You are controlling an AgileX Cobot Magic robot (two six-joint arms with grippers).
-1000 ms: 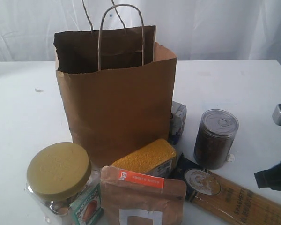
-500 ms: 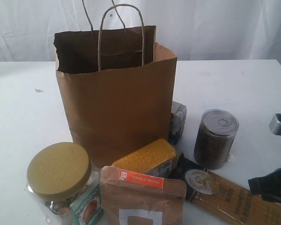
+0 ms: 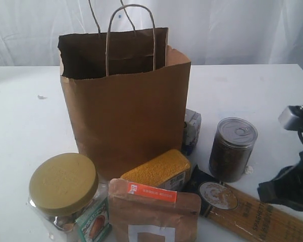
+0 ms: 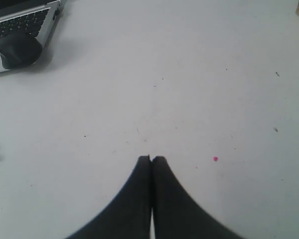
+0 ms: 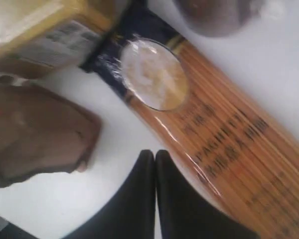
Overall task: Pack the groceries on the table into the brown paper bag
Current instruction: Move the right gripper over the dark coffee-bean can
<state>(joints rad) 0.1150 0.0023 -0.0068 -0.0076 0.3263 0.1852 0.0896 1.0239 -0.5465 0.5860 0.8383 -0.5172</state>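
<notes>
The brown paper bag (image 3: 125, 98) stands open and upright on the white table (image 3: 252, 85). In front of it are a clear jar with an olive-yellow lid (image 3: 65, 194), a brown pouch with an orange label (image 3: 154, 214), a yellow-grain pack (image 3: 159, 169) and a long spaghetti pack (image 3: 252, 212). A dark pull-tab can (image 3: 232, 148) stands to the right, and a small white-blue carton (image 3: 192, 128) peeks out beside the bag. My right gripper (image 5: 155, 153) is shut and empty, hovering beside the spaghetti pack (image 5: 209, 124); it shows at the exterior view's right edge (image 3: 288, 189). My left gripper (image 4: 151, 159) is shut over bare table.
In the left wrist view a laptop (image 4: 25, 20) and a dark mouse (image 4: 17, 50) lie on the table's far corner. White curtains (image 3: 232, 25) hang behind the table. The right wrist view also shows the pouch (image 5: 37, 132), the grain pack (image 5: 45, 35) and the can (image 5: 214, 15).
My right arm has come further into the exterior view from the right edge, moving left toward the spaghetti pack. The groceries and the bag have not moved.
</notes>
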